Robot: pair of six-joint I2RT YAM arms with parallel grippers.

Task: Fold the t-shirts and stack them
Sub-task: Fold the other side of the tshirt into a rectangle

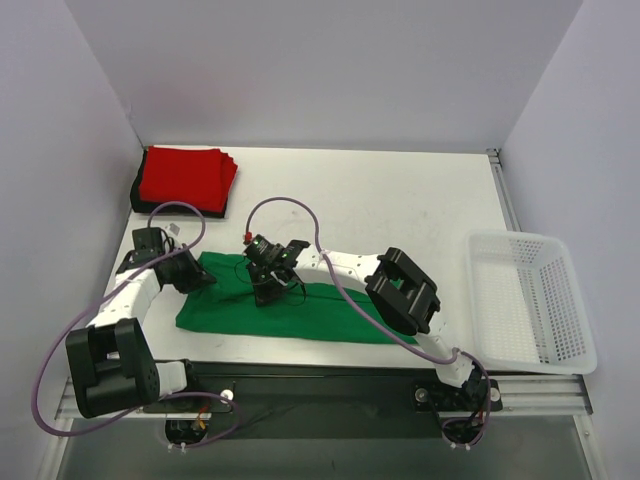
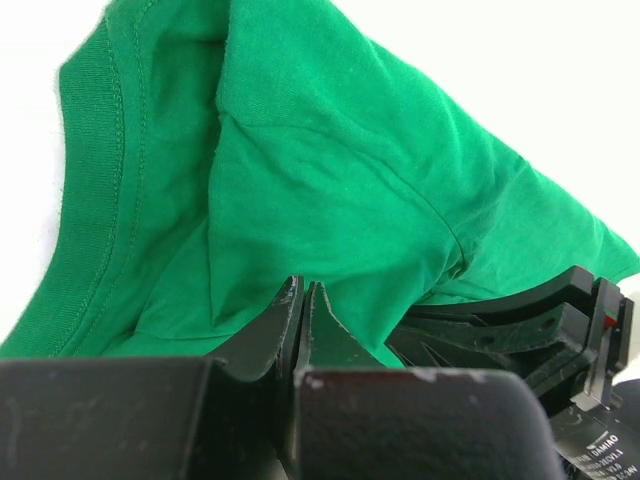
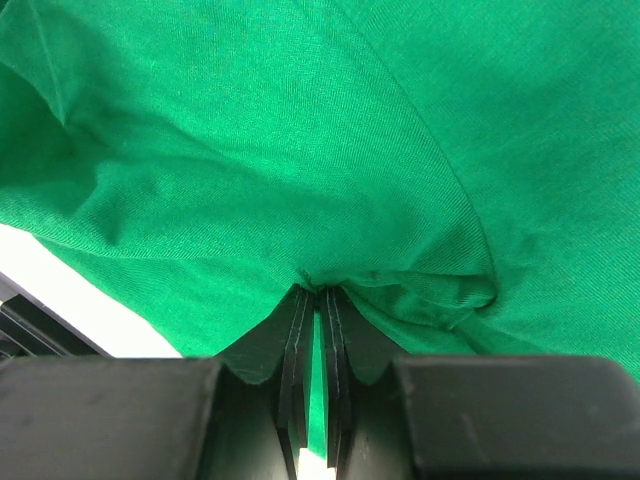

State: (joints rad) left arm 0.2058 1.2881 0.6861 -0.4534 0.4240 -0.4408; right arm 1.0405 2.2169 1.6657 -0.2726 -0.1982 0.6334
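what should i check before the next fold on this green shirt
1. Right gripper shut on the green shirt, cloth showing between its fingers: ok.
2. Left gripper shut at the shirt's collar end, cloth really caught between its fingers: cannot tell.
3. Shirt lying smooth: not ok, creased and gathered around the right gripper.
4. Red stack at the far left corner, apart from both arms: ok.
5. Basket on the right, apart from the shirt: ok.
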